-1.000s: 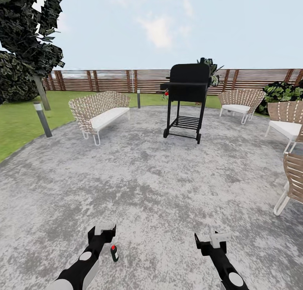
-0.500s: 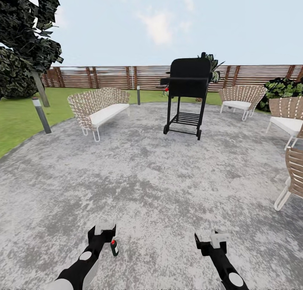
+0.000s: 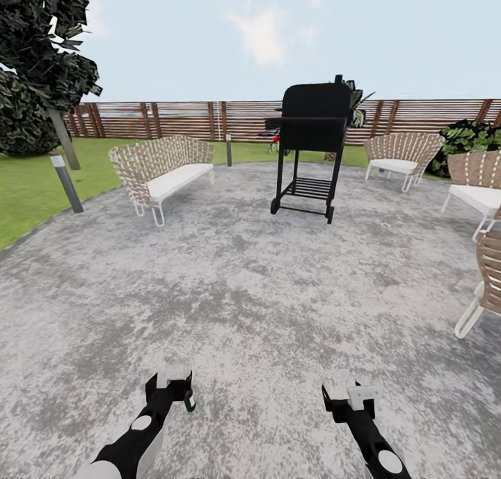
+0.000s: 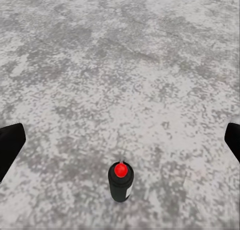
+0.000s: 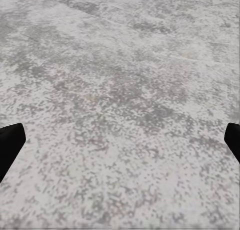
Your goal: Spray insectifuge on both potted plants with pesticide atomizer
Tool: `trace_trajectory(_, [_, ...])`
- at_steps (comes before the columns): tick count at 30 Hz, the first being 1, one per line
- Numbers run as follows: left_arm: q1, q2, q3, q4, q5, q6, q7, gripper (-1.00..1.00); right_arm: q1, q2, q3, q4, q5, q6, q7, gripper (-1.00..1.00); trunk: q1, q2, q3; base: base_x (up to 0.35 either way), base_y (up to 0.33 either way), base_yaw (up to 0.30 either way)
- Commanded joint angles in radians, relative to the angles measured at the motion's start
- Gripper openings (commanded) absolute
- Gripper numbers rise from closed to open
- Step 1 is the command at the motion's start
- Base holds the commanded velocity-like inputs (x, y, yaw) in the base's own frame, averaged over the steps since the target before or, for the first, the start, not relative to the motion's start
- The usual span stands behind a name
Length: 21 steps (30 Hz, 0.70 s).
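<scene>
- Pesticide atomizer point(image 4: 120, 182) is the focus: a small dark bottle with a red cap stands upright on the grey speckled paving point(image 3: 250, 284), not on grass.
- Largest in the head view is the round paved patio, ringed by lawn point(image 3: 28, 186) and a brown slatted fence point(image 3: 174, 119).
- Beyond the grippers, well apart, stand a black grill on wheels point(image 3: 309, 148), a woven sofa with a white cushion point(image 3: 163, 176), and woven chairs point(image 3: 400, 159) off to the right.
- A dark tree point(image 3: 38, 61) and a short lamp post point(image 3: 66, 182) stand far out on the left gripper's side.
- Left gripper point(image 3: 174, 387) hangs low over the paving with its jaws spread wide and nothing between them; the bottle sits just beside its tip and, in the left wrist view, between the two fingers but short of them.
- Right gripper point(image 3: 351, 400) also hangs low over bare paving, jaws wide apart and holding nothing.
- Step in hand, as a judgement: the approach to pick up the bottle. The next move calls for lowering the left gripper until its fingers flank the bottle's body, then closing without tipping it.
- A potted plant can be made out behind the grill.
</scene>
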Motion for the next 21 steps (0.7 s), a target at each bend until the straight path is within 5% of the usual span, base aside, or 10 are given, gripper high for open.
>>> trace_trajectory(1, [0.000, 0.000, 0.000, 0.001, 0.000, -0.004, 0.002, 1.00, -0.001, -0.001, 0.002, 0.001, 0.001, -0.003, 0.000, 1.00, 0.004, -0.008, -0.006, 0.000, 0.000, 0.000])
trace_trajectory(14, [0.002, -0.001, -0.001, 0.001, -0.005, -0.009, -0.002, 1.00, -0.001, -0.001, 0.002, 0.002, 0.002, -0.003, 0.000, 1.00, 0.054, -0.099, -0.067, 0.000, 0.000, 0.000])
trace_trajectory(21, [0.002, -0.001, -0.001, 0.001, -0.006, -0.009, -0.002, 1.00, -0.001, -0.001, 0.002, 0.002, 0.002, -0.003, 0.000, 1.00, 0.057, -0.100, -0.105, 0.000, 0.000, 0.000])
